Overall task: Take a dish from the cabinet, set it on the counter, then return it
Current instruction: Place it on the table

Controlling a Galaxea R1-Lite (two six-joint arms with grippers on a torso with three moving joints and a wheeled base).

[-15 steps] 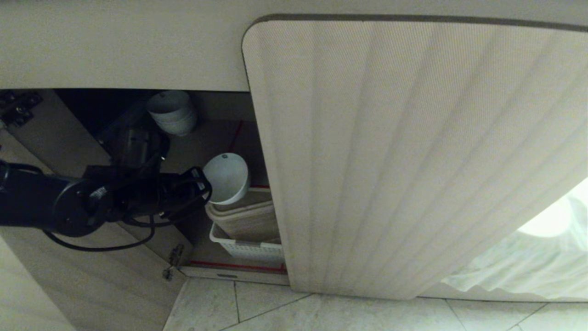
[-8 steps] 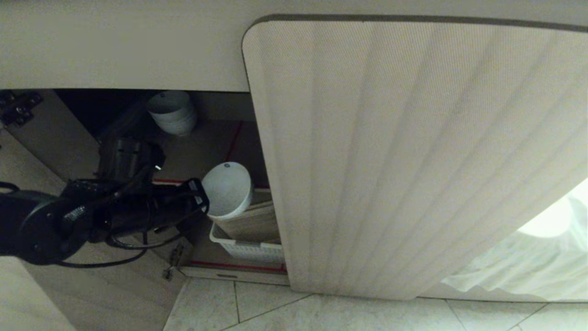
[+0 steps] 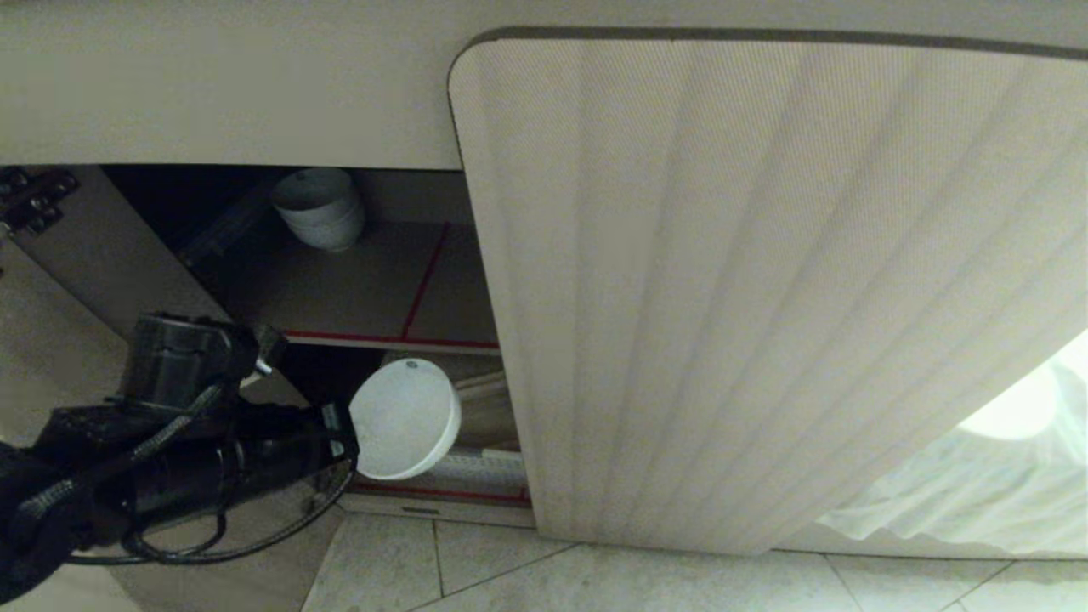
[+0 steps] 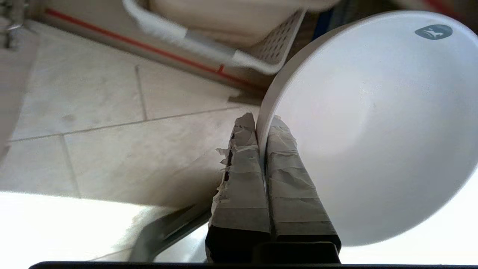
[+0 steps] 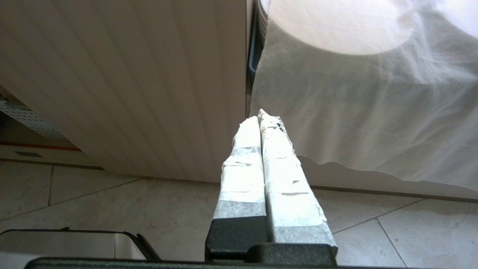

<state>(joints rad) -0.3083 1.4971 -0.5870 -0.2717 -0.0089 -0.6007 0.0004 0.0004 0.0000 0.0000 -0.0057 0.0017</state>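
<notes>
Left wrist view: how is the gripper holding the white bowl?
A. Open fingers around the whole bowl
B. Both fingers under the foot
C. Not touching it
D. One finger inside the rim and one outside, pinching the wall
D: the left gripper is shut on the bowl, its taped fingers closed on either side of the thin rim, one against the inner wall and one outside.

left claw (image 4: 257, 123) clamped, right claw (image 5: 261, 117) closed
</notes>
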